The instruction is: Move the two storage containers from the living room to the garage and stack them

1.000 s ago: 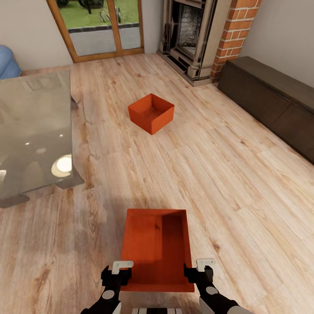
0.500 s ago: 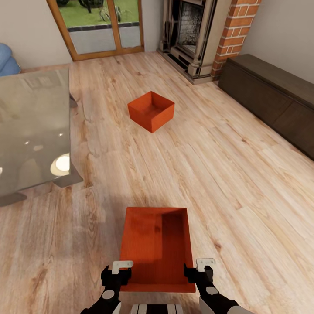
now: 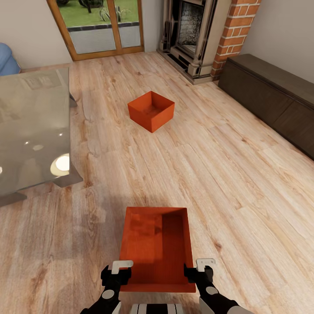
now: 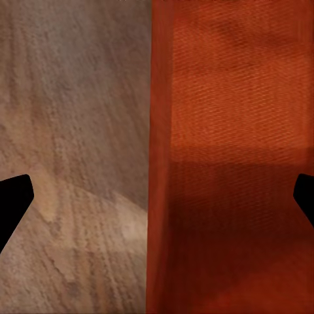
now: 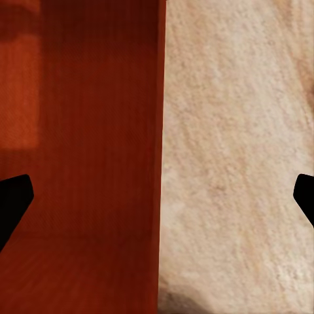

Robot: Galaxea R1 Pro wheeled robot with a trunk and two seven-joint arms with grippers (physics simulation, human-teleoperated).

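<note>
Scene essentially unchanged from half a second earlier, two storage containers on the wood floor: near container between left gripper and right gripper, each straddling a side wall with fingers apart, far container beyond it, toward the fireplace, beside one glass coffee table.

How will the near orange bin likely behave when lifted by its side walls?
The near bin looks thin-walled, so its sides may flex under the left gripper and right gripper. Empty and lidless, it is probably light. Its smooth walls might slip.
</note>
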